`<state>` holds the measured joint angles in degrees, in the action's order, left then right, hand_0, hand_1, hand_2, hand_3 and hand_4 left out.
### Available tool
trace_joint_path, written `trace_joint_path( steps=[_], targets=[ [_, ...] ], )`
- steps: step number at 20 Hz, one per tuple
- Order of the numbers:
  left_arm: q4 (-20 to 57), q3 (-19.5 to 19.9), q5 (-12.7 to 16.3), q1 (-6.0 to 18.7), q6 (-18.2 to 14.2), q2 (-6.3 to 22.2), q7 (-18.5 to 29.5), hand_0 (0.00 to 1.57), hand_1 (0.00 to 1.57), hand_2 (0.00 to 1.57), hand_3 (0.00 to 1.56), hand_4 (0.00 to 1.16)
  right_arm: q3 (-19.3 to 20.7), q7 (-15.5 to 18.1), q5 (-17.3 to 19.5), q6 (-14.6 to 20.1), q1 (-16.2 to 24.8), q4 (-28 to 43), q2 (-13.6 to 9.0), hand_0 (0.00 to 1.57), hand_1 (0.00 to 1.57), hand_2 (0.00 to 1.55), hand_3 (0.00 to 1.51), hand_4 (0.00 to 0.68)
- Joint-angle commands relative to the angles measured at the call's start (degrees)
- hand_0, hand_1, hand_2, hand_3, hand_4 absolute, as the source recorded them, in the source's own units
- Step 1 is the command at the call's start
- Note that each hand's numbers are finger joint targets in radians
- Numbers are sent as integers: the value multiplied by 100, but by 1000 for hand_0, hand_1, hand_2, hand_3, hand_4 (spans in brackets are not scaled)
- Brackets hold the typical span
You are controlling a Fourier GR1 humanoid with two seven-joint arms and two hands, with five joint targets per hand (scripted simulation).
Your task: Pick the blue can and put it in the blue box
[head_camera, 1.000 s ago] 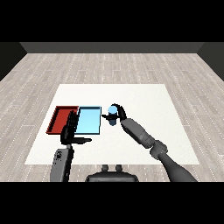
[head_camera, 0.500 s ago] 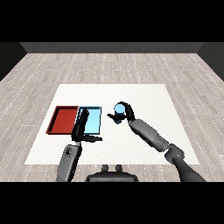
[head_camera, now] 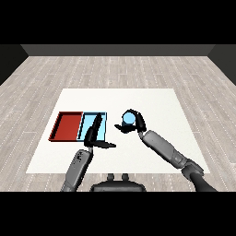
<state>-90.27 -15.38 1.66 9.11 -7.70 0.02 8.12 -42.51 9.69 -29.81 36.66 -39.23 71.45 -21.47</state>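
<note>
Two hands are out: my left hand (head_camera: 94,138), fingers straight and spread, hovers over the blue tray's (head_camera: 104,122) near edge. My right hand (head_camera: 133,125) curls round the blue can (head_camera: 128,119), right of that tray, for placing.

Bare room, wood-plank floor (head_camera: 115,73), white table (head_camera: 152,101)

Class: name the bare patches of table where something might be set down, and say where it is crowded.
Bare: the white table behind both trays, and its right side. Crowded: the light blue tray, with the left hand over it and the right hand holding the blue can beside it.
</note>
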Motion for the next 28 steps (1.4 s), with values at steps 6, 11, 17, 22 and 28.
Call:
trace_joint_path(
  steps=[6, 11, 17, 22, 28],
  targets=[
    [728, -312, 240, 459, -218, -2, 231, 0, 0, 0, 0, 0, 469, -783, 1127, -20, 269, 825, 194, 1501, 1501, 1459, 1392, 582],
    [173, -252, 267, 512, -224, -1, -334, 0, 0, 0, 0, 0, 700, -1176, 1612, -108, 434, 1320, 184, 1452, 1452, 1437, 1375, 588],
    [366, -814, 368, 410, -547, -2, -11, 0, 0, 0, 0, 0, 1118, -1637, 2221, -511, 399, 1248, 643, 1449, 1449, 1435, 1378, 586],
    [1296, -170, 554, 623, -49, -1, 578, 0, 0, 0, 0, 0, 1412, -1526, 2333, -937, 142, 603, 1056, 1480, 1480, 1450, 1383, 570],
    [1084, -919, 501, 739, -901, -2, 88, 0, 0, 0, 0, 0, 1702, -1945, 2954, -1292, 697, 1501, 1054, 1482, 1482, 1456, 1386, 593]
  ],
)
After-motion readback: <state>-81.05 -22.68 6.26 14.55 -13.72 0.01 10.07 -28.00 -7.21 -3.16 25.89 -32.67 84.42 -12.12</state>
